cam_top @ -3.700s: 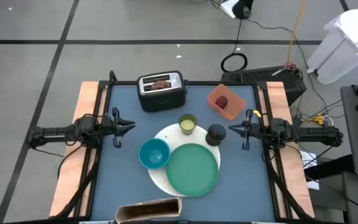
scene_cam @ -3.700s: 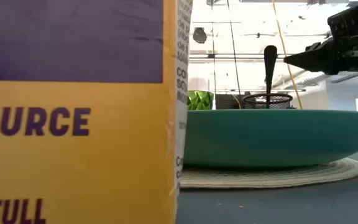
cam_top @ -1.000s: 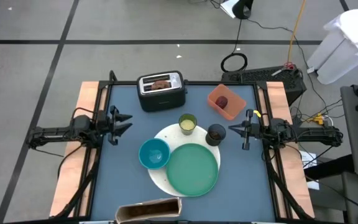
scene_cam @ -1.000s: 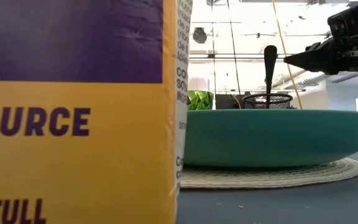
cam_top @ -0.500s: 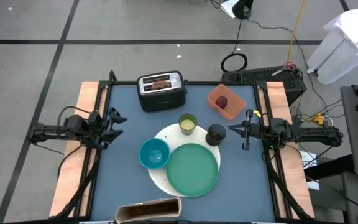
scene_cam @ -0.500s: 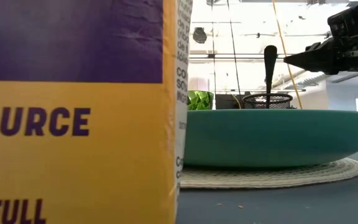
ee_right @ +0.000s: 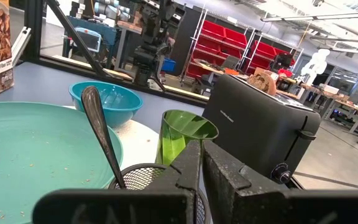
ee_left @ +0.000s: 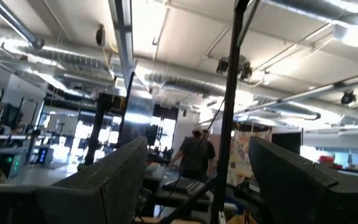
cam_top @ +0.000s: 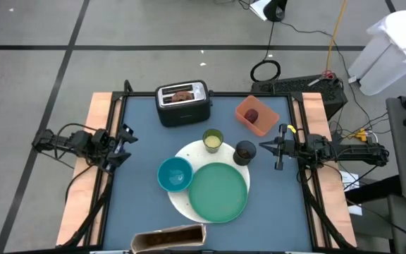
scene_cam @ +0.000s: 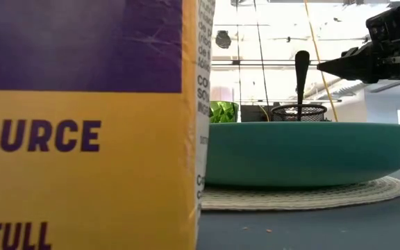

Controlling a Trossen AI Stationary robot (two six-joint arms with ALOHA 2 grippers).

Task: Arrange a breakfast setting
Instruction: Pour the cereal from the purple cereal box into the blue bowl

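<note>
While both arms hang at the table's sides, the setting sits mid-table:
Surface: blue-grey table top (cam_top: pixel 139 197) with pale wooden side strips.
Landmark: white round disc (cam_top: pixel 187 156), carrying the large green plate (cam_top: pixel 218 192).
Blue bowl (cam_top: pixel 174 173): on the disc's left edge, beside the plate.
Lime cup (cam_top: pixel 213 139): at the disc's far edge.
Small black mesh cup (cam_top: pixel 244 151): just right of the disc, metal spoon (ee_right: pixel 102 142) standing inside.
Brown bagel (cam_top: pixel 182 93): in the silver toaster (cam_top: pixel 183 104), beyond the disc.
Dark-red fruit (cam_top: pixel 251 115): in the orange rectangular tray (cam_top: pixel 258 125), far right of the disc.
Left gripper (cam_top: pixel 122 143): at the left edge, fingers spread, empty.
Right gripper (cam_top: pixel 265 148): beside the black cup, fingers pressed together, empty.
Room: left wrist view alone shows ceiling ducts and a person (ee_left: pixel 194 155).
Low view: yellow-purple cereal box (scene_cam: pixel 82 125) in front.
</note>
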